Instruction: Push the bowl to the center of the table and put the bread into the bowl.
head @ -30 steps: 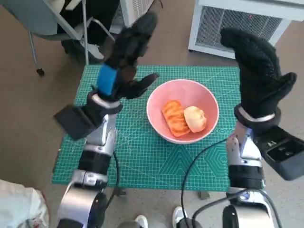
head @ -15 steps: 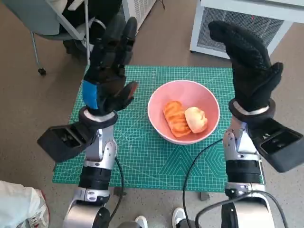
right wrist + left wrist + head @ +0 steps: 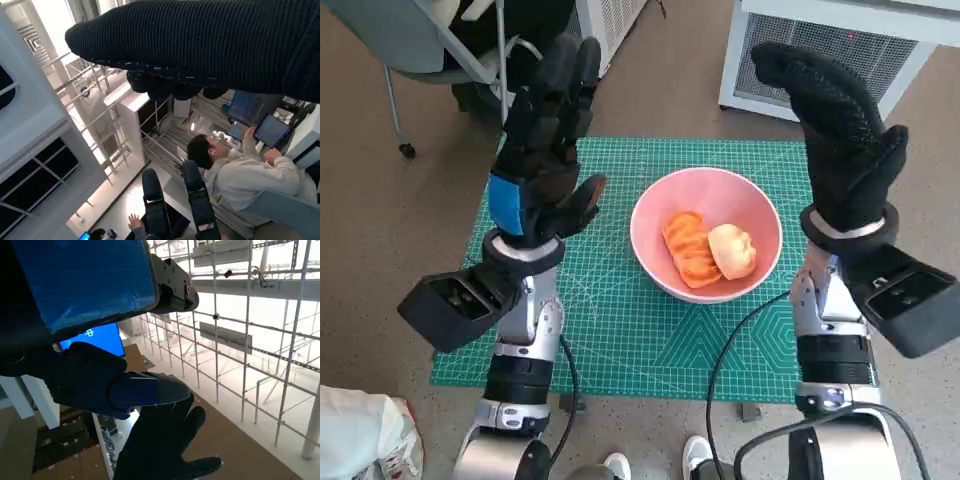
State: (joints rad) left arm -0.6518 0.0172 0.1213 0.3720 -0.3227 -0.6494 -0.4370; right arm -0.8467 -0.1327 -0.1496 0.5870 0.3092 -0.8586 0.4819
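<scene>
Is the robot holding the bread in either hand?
No, the bread lies in the pink bowl; both hands are raised, holding nothing.

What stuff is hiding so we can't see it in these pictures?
- The table's far corners, head view: covered by the raised left hand and right hand.
- The bowl and both pieces of bread: missing from both wrist views, which point up into the room.
- The bowl's base, head view: hidden under its own rim.
- The right hand's fingers, right wrist view: only partly in view.

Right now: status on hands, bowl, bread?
Left hand and right hand raised, open, holding nothing. Pink bowl mid-mat. Two bread pieces inside. Nothing blocking.
</scene>
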